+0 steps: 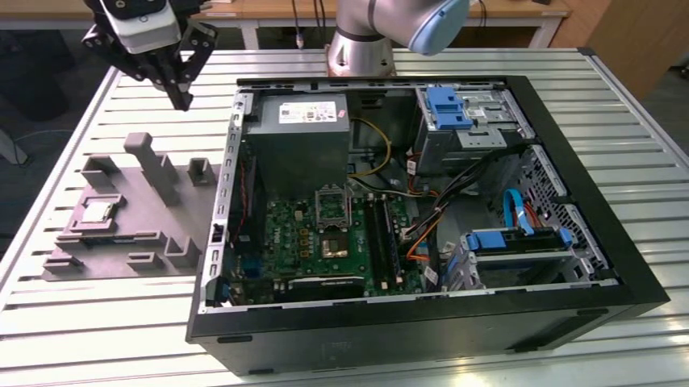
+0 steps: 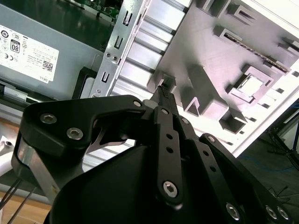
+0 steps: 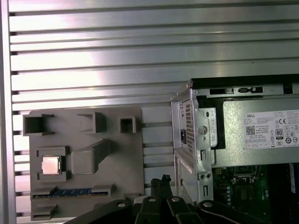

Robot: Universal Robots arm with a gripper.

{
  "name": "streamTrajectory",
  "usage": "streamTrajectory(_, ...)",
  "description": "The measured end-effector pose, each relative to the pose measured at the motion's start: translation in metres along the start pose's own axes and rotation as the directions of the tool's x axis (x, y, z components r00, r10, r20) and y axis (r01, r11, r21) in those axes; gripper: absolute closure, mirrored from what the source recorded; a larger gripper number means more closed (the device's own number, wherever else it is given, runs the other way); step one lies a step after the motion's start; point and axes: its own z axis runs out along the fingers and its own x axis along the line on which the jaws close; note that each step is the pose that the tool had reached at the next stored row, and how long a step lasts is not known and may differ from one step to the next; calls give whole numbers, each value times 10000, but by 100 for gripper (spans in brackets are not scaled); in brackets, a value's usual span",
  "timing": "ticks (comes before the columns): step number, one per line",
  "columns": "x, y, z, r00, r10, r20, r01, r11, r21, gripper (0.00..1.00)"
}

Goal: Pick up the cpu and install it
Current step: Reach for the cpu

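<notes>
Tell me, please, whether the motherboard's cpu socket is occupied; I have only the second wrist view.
Observer: In the exterior view the socket on the green motherboard looks empty: dark, no pale chip in it.
Operator: Thank you. Where is the end effector?
Observer: There the end effector hangs in the air above the table, on the exterior view's left of the computer case, well clear of the cpu in its grey fixture.
</notes>
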Motion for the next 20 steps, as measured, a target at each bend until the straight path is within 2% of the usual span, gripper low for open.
streamTrajectory(12,54,-4,8,10000,0,0,0,10000,0,89)
streamTrajectory(20,151,-12,12,10000,0,0,0,10000,0,89)
